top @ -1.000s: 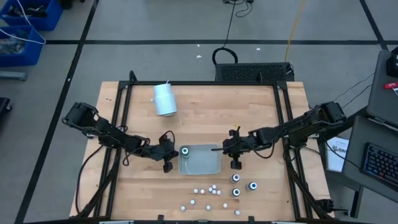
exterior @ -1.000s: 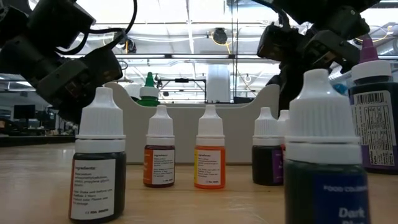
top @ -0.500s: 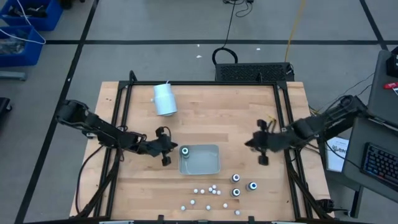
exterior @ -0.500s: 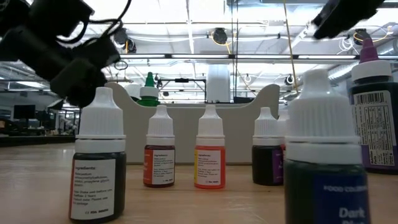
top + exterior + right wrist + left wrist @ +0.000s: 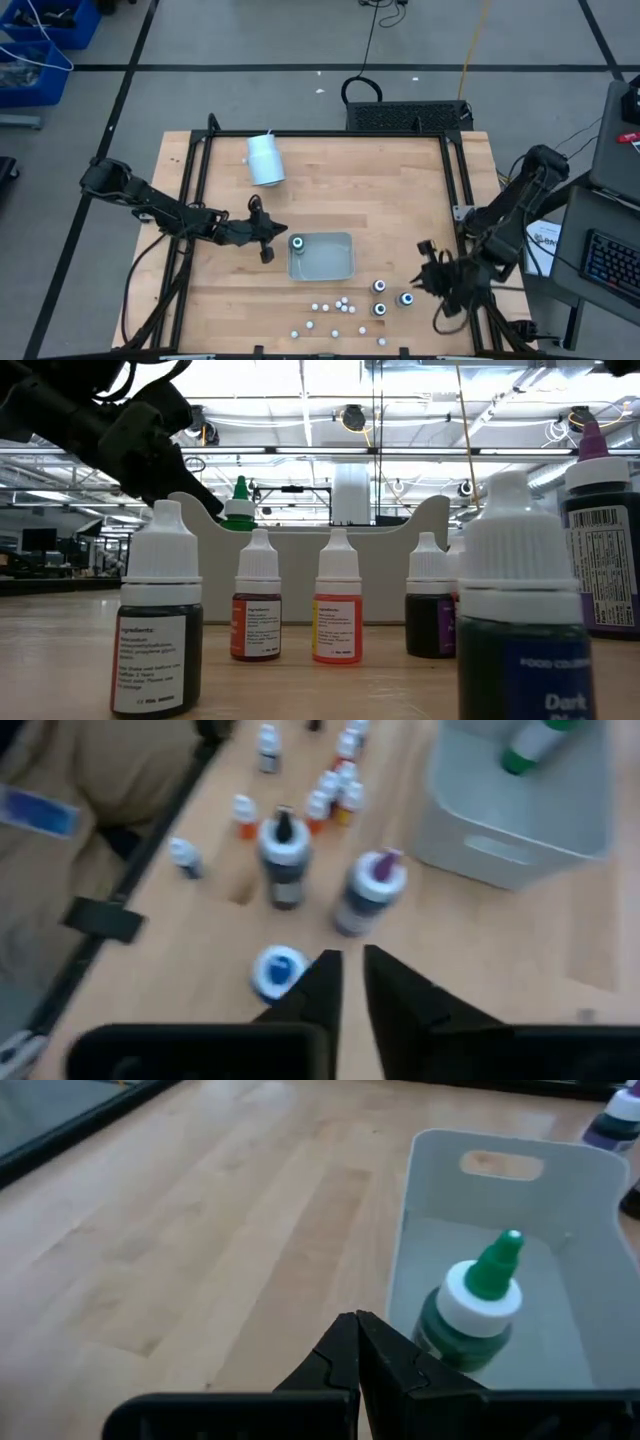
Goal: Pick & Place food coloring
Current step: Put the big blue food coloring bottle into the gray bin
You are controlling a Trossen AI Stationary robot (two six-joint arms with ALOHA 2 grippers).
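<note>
The right claw, fingers slightly parted and empty, has swung from the tray to the loose bottles at five o'clock, ready for another. The left claw, shut, waits at the tray's nine o'clock; one green-tipped bottle sits inside.

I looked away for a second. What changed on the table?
The right hand swung from beside the grey rectangular tray to the loose dark bottles, fingers slightly parted. The left hand stayed shut beside the tray, where the green-tipped bottle still stands.
</note>
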